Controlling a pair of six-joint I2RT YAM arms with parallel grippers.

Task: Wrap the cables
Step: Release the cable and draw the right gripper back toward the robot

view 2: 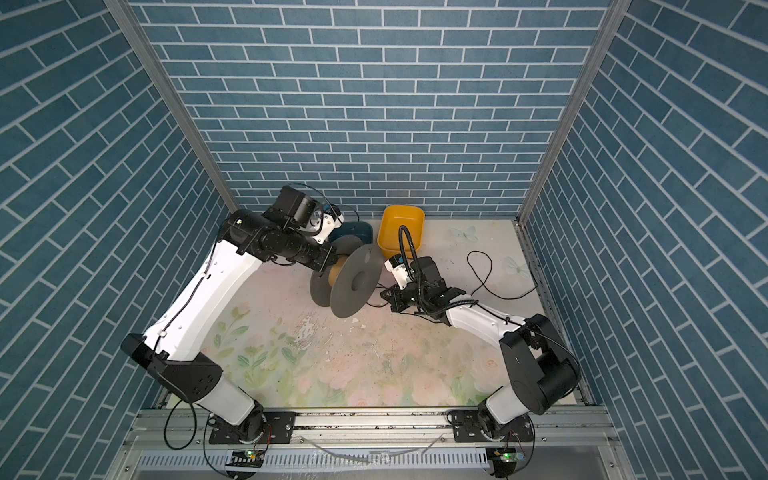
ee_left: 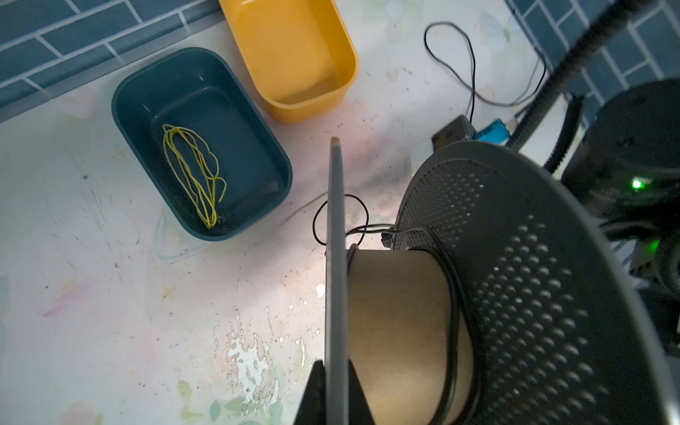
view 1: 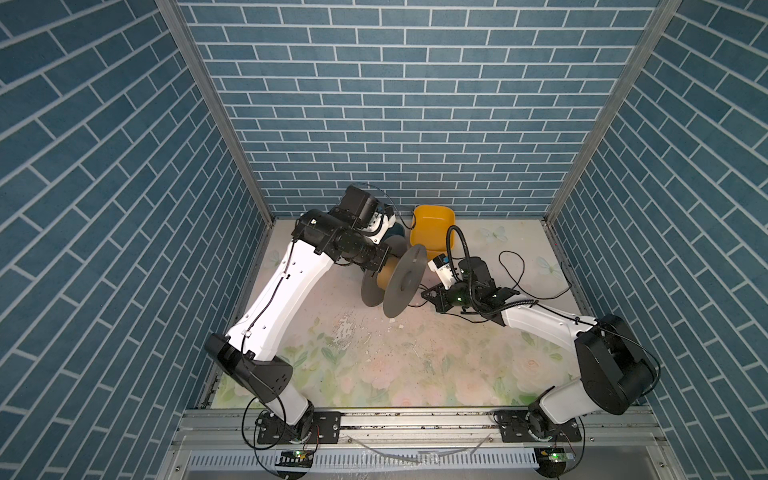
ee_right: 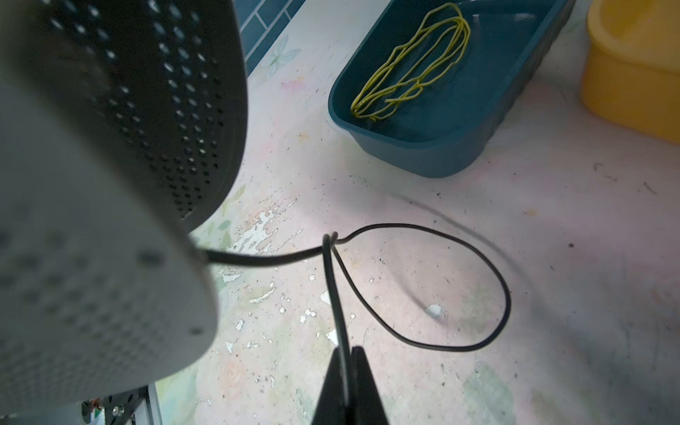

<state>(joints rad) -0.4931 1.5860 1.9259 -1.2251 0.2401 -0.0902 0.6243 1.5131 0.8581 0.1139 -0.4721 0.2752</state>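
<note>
A grey spool [view 1: 405, 282] is held tilted above mid-table; a black cable [view 1: 500, 259] loops loosely to its right

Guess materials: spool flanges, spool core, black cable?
Grey spool flanges: matte, evenly perforated; probably moulded plastic, though painted metal is possible.
Tan spool core: dull, paper-like surface; likely cardboard.
Thin black cable: smooth, slightly shiny jacket that holds loose loops; likely PVC or rubber over wire.

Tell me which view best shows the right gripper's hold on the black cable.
The right wrist view: the right gripper is shut on the black cable. Both top views show the gripper beside the spool, the pinch too small to read. The left wrist view shows cable on the spool's core, not the pinch.
</note>
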